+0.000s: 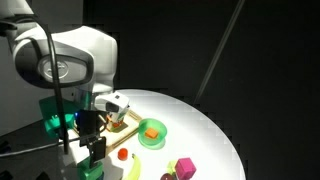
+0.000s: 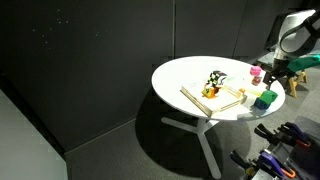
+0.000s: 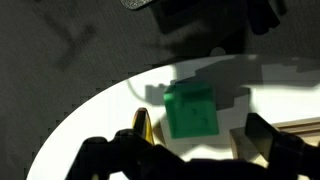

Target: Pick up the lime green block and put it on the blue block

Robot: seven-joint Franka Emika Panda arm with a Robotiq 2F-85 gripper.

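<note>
Dark fingers (image 3: 105, 158) of the gripper (image 3: 190, 152) fill the bottom of the wrist view. They are spread wide with nothing clamped between them, so the jaws stand open. In an exterior view, black walls and a dark grey floor (image 2: 90, 150) close in the room, and the round white table (image 2: 188, 72) stands on a splayed pedestal. The robot arm (image 1: 65, 60) bulks large at 9 o'clock in an exterior view, cut off by the frame's edge. On the tabletop lie a wooden tray (image 2: 228, 98) near the middle, a green bowl (image 1: 152, 134) holding something orange, a magenta block (image 1: 185, 166) and a multi-coloured cube (image 2: 215, 79). The lime green block (image 3: 190, 110) rests on the blue block at 12 o'clock from the open jaws, apart from them. A yellow object (image 3: 142, 126) sits just beside it at 9 o'clock. The blue block can be made out under the green one in an exterior view, and the top of the wrist view is dark and blurred.
</note>
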